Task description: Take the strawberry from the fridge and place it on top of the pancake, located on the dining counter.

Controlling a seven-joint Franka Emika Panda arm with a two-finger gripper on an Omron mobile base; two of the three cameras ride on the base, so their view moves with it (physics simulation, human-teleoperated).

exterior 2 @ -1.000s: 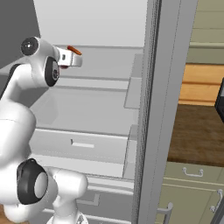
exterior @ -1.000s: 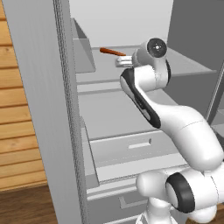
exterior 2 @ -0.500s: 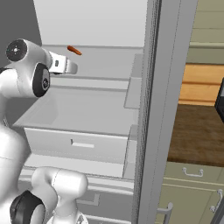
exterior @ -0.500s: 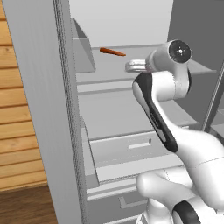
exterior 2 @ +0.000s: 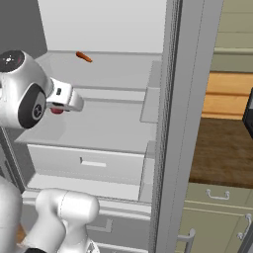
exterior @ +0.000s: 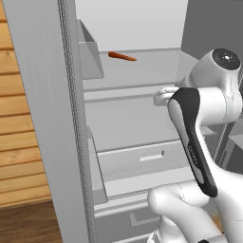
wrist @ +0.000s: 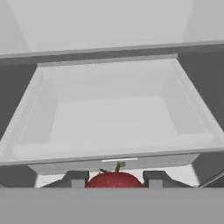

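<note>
The tool [wrist: 114, 178] is clamped on the strawberry [wrist: 114, 179], which sits red between the two fingers, just in front of the open fridge [exterior 2: 113, 123] and above its pale drawer [wrist: 113, 113]. A thin orange stick [exterior: 122, 56] lies far back on the upper shelf. I judge the picking step is done; next the arm must leave the fridge and carry the fruit to the pancake on the dining bench.

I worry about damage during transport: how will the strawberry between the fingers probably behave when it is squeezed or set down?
The strawberry looks small and round, so it would likely roll when set down. It sits between the gripper fingertips with little contact area, so it may slip. As a fruit, it is probably soft and bruises under firm squeezing.
</note>
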